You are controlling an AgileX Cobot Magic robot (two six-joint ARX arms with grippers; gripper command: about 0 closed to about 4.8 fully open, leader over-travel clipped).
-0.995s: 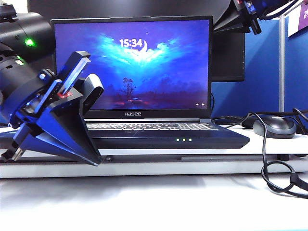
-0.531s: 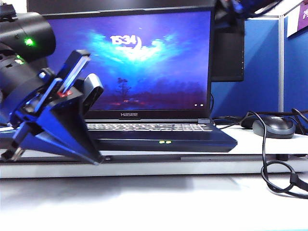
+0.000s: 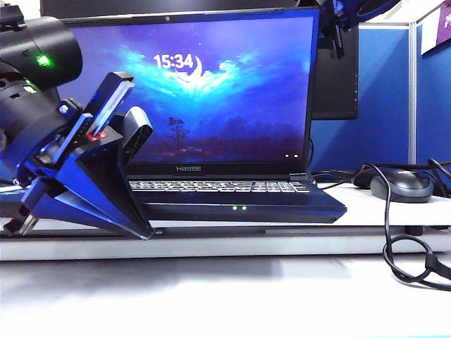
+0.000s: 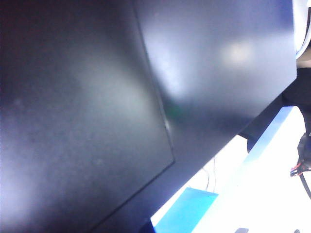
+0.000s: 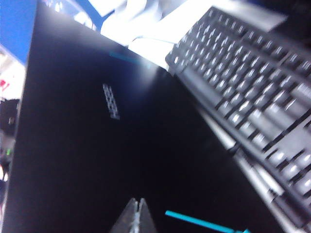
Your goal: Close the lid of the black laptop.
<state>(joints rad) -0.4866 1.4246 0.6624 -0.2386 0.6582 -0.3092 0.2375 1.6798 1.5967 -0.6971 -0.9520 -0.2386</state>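
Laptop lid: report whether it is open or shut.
Open. The lid stands nearly upright, lit screen facing the camera, keyboard exposed. The right gripper is behind it, fingertips together.

Laptop (image 3: 232,201) open, lid (image 3: 197,88) raised.
The black laptop sits on a white surface, keyboard facing the exterior camera, two green lights lit on its front edge. The lid stands near upright, its screen showing blue night-sky wallpaper and 15:34; the bezel below reads Hasee.

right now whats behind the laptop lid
Behind the lid, a black monitor shows past its right edge, with the right gripper, fingertips together, at the lid's back. The left gripper is in front of the laptop. The rest is covered.
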